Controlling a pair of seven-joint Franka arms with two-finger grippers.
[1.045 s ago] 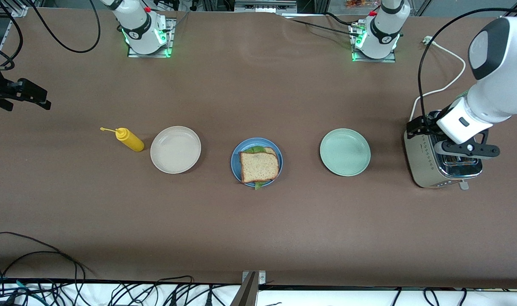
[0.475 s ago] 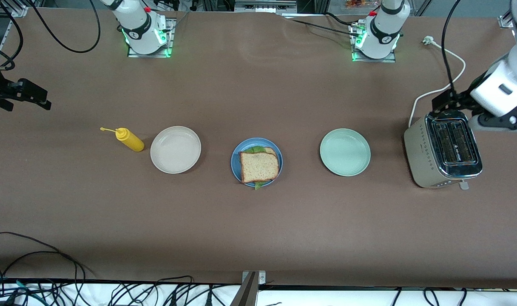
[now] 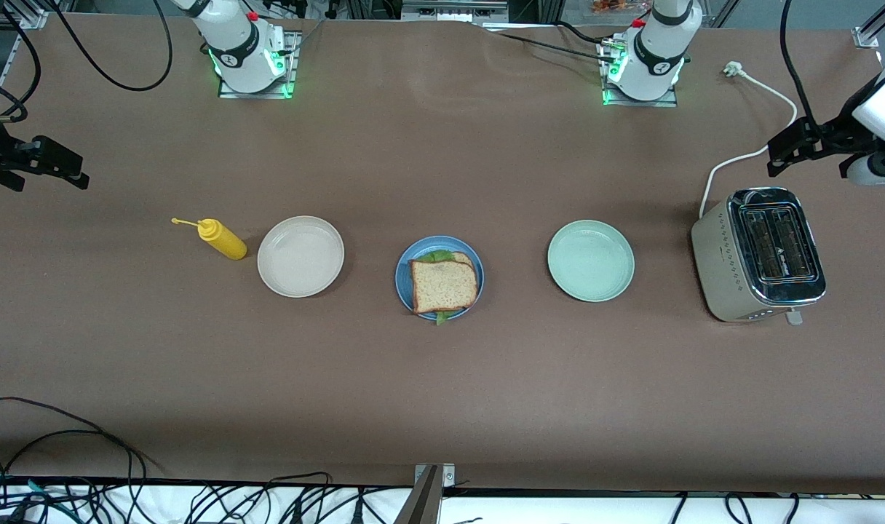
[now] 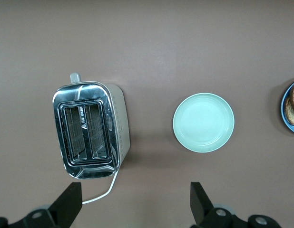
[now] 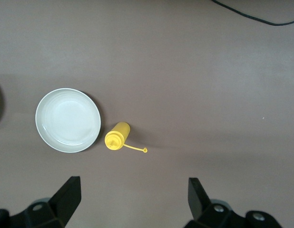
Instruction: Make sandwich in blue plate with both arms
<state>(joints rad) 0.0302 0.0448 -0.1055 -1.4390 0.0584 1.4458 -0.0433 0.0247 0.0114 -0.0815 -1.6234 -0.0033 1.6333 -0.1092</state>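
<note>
Sandwich (image 3: pixel 444 284) sits assembled on blue plate (image 3: pixel 404 275), mid-table between beige plate (image 3: pixel 300 256) and green plate (image 3: pixel 590 260). Left hand (image 4: pixel 135 202) spread wide, empty, over table near toaster (image 3: pixel 759 253). Right hand (image 5: pixel 132 198) spread wide, empty, over table near mustard bottle (image 5: pixel 116 137). Risk: top slice sits askew, could slide if plate bumped. Filling mostly hidden; both arms cut off at frame edges.

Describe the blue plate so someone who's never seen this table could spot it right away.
Three round plates sit in a row across the middle of the brown table, between a yellow squeeze bottle and a toaster. The blue plate is the middle one. It alone holds food: a sandwich with lettuce; the beige plate and pale green plate hold nothing.
</note>
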